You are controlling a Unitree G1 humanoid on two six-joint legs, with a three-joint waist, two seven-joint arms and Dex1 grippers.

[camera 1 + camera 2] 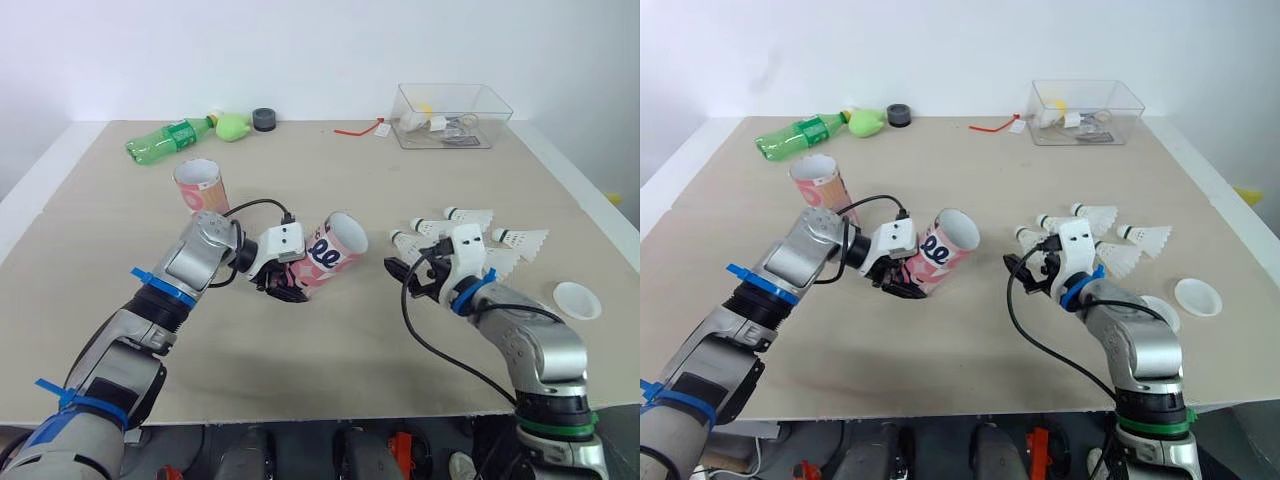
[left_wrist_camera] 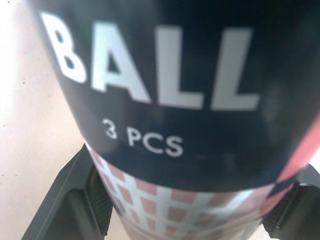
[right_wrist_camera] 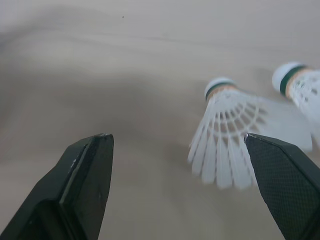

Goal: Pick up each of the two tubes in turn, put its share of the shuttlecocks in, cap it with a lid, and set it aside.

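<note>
- Near the table (image 1: 330, 380) middle, left gripper (image 1: 282, 283) clamps the tilted tube (image 1: 335, 250).
- Right gripper (image 3: 176, 142) gapes beside a shuttlecock (image 3: 225, 140); filling step, so closing on it seems next.

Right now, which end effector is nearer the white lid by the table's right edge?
Right. The right end effector hangs open beside the shuttlecocks, left of the white lid; the left end effector is farther left, shut on the tilted tube.
</note>
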